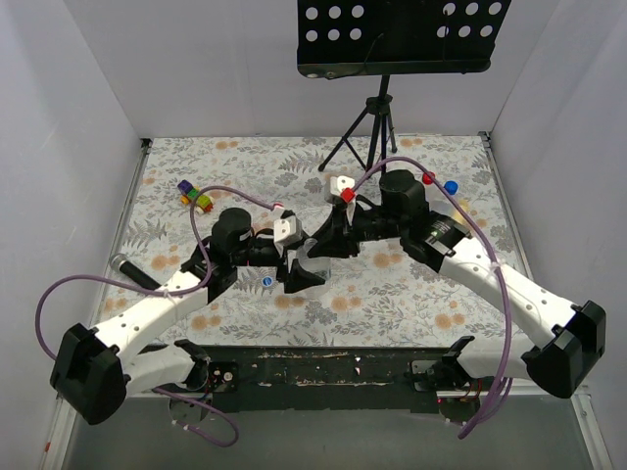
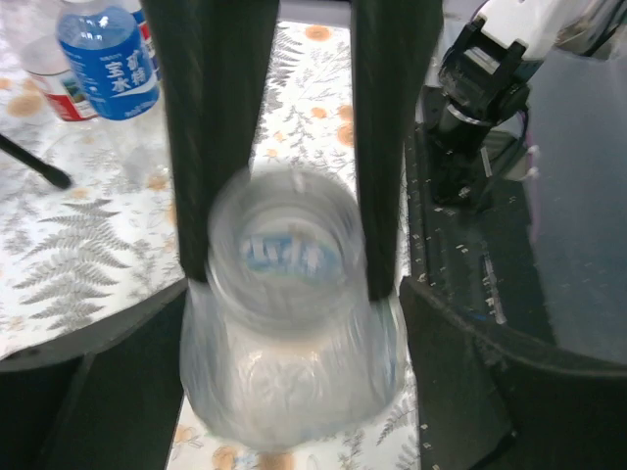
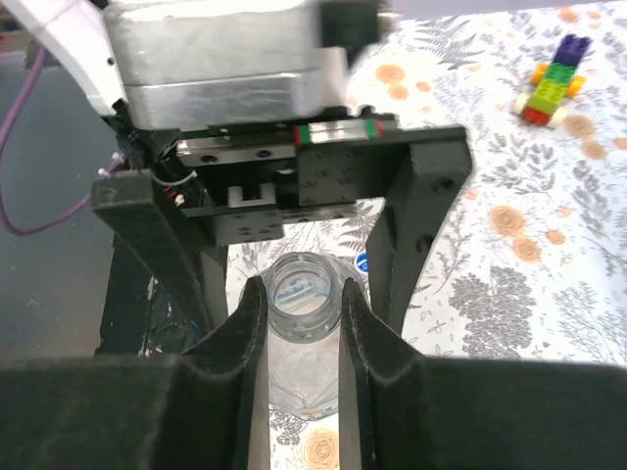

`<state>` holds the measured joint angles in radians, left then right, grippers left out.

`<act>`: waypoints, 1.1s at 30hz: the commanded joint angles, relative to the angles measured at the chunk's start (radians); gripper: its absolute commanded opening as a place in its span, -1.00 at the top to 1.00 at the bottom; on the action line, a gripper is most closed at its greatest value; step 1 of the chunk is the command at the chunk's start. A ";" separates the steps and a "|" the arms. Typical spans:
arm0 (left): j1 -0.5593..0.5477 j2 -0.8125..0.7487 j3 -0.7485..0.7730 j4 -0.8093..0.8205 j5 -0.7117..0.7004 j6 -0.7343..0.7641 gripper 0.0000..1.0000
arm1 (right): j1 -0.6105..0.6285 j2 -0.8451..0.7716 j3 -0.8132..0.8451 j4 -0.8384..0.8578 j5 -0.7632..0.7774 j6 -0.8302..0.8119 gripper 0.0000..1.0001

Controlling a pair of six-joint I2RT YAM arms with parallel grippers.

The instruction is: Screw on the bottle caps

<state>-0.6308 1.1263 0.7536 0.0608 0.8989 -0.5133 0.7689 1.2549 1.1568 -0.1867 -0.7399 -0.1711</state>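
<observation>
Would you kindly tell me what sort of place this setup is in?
Probably a lab test booth: white panels box in the floral-cloth tabletop, and a perforated stand sits at the back.

Top external: high, from the near edge, looking down over the whole surface (image 1: 392, 294). Wrist views: close-up, angled downward; both share one bottle (image 2: 284, 333) (image 3: 302, 294).

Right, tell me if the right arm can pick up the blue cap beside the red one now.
Probably not yet: the right fingers are shut on the bottle at its neck. The blue cap itself lies in the open.
</observation>
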 commanded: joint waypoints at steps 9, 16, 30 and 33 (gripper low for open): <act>-0.003 -0.178 -0.261 0.632 -0.178 -0.249 -0.96 | -0.003 -0.230 -0.137 0.409 0.134 0.231 0.97; -0.003 -0.165 -0.301 0.763 -0.203 -0.315 -0.96 | -0.003 -0.241 -0.184 0.486 0.149 0.304 0.97; -0.003 -0.128 -0.258 0.668 -0.173 -0.255 -0.64 | -0.003 -0.235 -0.209 0.572 0.128 0.378 0.97; -0.003 -0.129 -0.252 0.646 -0.175 -0.243 -0.58 | -0.005 -0.232 -0.210 0.572 0.126 0.381 0.97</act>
<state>-0.6308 1.0008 0.4652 0.7410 0.7189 -0.7849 0.7654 1.0267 0.9504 0.3080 -0.6060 0.1886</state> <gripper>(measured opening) 0.810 0.359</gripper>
